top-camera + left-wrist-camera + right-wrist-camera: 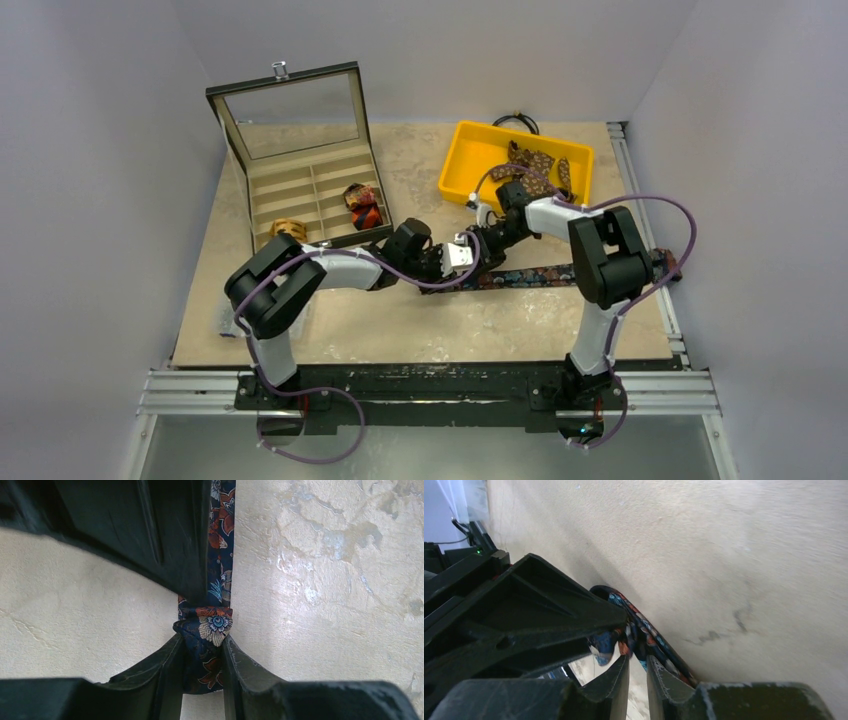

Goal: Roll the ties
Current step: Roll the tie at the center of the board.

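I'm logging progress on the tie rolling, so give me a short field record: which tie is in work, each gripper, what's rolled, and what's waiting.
tie in work: navy floral tie, flat on the table, one end folded into a small bundle
left gripper: shut on that folded end
right gripper: at the same end, grip unclear
rolled: red-orange coil and tan coil in the open box
waiting: brown dotted ties in the yellow bin

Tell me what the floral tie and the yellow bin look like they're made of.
Floral tie: woven fabric, perhaps silk or polyester; it folds softly and has a slight sheen on the flower pattern. Yellow bin: probably moulded plastic; smooth, uniform colour, rounded rim.
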